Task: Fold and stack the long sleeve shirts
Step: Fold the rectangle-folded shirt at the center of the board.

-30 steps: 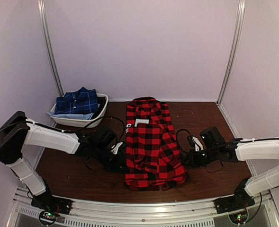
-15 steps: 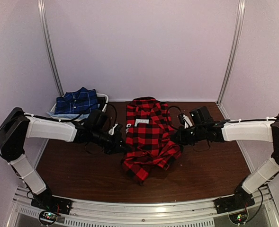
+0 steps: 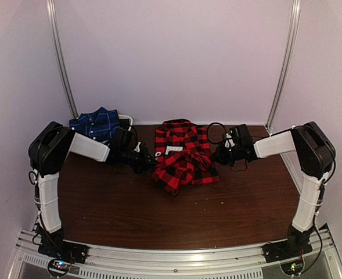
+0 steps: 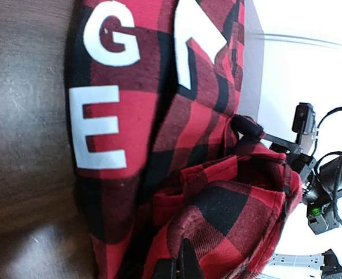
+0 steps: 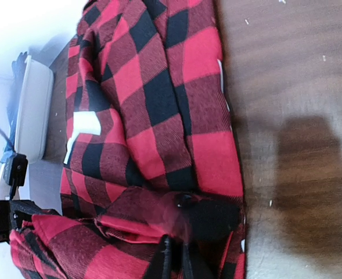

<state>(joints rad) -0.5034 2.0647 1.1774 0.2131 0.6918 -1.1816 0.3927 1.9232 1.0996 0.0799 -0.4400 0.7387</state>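
The red-and-black checked shirt (image 3: 182, 158) lies at the back middle of the table, its near half bunched up over the far half. White block letters (image 4: 98, 125) show on it in the left wrist view. My left gripper (image 3: 149, 165) is shut on a fold of this shirt (image 4: 240, 232) at its left edge. At the right edge my right gripper (image 3: 216, 157) pinches the red cloth (image 5: 159, 116), its jaws almost together. The navy blue shirt (image 3: 95, 123) with thin white lines sits at the back left.
A white bin (image 5: 31, 110) holds the navy shirt, mostly hidden behind my left arm in the top view. The dark wooden table (image 3: 159, 215) stretches toward the near rail. Metal posts (image 3: 63, 64) and pale walls close in the back and sides.
Both grippers have carried the shirt's near hem away from the front edge toward the collar. The shirt went from lying flat and long to folded and bunched at the back.
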